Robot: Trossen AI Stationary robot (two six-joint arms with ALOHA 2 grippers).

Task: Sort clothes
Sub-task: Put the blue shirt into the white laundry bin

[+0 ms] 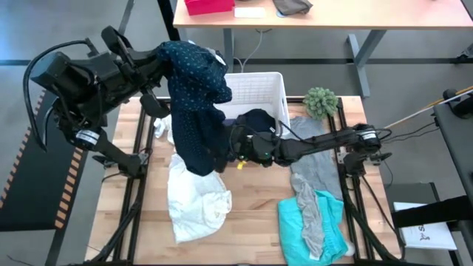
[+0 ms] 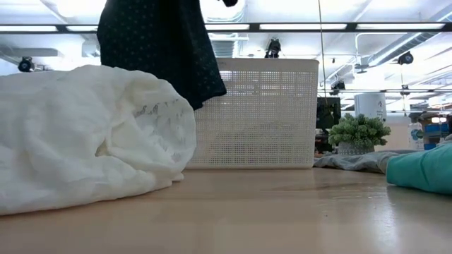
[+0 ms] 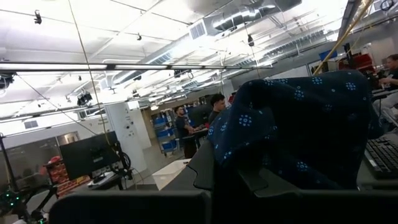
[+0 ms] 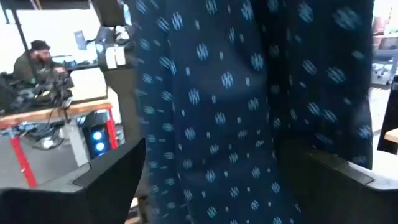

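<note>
My left gripper (image 1: 164, 58) is raised at the far left, shut on the navy dotted shirt (image 1: 196, 103), which hangs down in a long bunch. My right gripper (image 1: 235, 144) reaches level from the table's right. It is open, with one finger (image 4: 106, 180) on each side of the hanging shirt (image 4: 236, 112); whether they touch it I cannot tell. A white shirt (image 1: 196, 196) lies heaped near the front. The grey tee (image 1: 318, 162) and the turquoise piece (image 1: 310, 225) lie flat at the right. A small white cloth (image 1: 162, 127) lies by the basket. My left gripper holds the navy dotted shirt by its top part (image 3: 273, 124), which is bunched and draped over the fingers and hides the place of contact. The shirt hangs slack below the gripper, and its lower end (image 2: 201, 88) is clear of the table.
The white slatted basket (image 1: 259, 85) stands at the far middle with a dark piece (image 1: 259, 118) in it. A small green potted plant sits to its right. Bare wood shows at the front middle (image 1: 255, 222). People are in the room beyond.
</note>
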